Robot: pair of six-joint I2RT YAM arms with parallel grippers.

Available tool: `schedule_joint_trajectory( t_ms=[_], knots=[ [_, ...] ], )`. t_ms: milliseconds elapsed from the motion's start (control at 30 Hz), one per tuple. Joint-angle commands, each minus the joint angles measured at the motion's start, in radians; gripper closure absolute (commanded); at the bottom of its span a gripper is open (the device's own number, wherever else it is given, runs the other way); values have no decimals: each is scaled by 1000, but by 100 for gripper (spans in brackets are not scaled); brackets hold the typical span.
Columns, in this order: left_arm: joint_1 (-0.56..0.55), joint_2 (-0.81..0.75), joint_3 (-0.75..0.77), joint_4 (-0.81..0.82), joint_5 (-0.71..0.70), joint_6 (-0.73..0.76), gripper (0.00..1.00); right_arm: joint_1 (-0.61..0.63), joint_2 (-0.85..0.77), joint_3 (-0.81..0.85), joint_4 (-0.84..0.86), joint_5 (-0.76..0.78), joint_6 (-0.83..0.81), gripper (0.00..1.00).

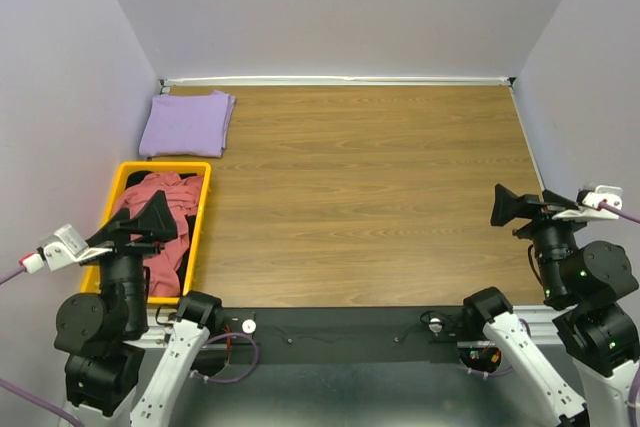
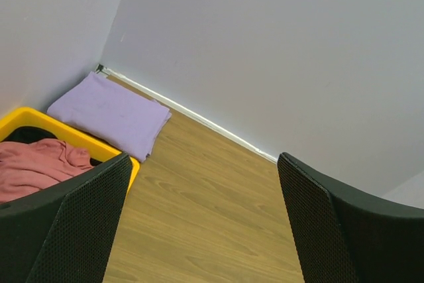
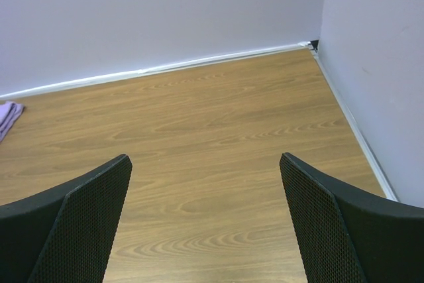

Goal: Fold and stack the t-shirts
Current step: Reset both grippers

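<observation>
The folded purple shirt lies flat in the far left corner of the counter. Just in front of it, the yellow bin sits along the left edge, with the red-pink shirt bunched inside over a dark shirt. The left claw hangs above the bin and the right claw is near the right edge; both gape wide and hold nothing.

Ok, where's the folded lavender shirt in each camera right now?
Top external: the folded lavender shirt lies in the far-left corner, just beyond the yellow bin.
Left wrist: left of centre, next to the bin's far rim.
Right wrist: only a sliver at the left edge.
Shared landmark: the white strip at the foot of the far wall.
</observation>
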Motion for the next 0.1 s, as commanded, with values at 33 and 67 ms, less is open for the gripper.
schedule_joint_trajectory(
  t_ms=[33, 67],
  knots=[
    [-5, -6, -9, 14, -27, -20, 2, 5, -19, -13, 27, -24, 7, 0],
    [-5, -4, -9, 14, -25, -20, 2, 5, -17, -12, 27, -30, 6, 0]
  ],
)
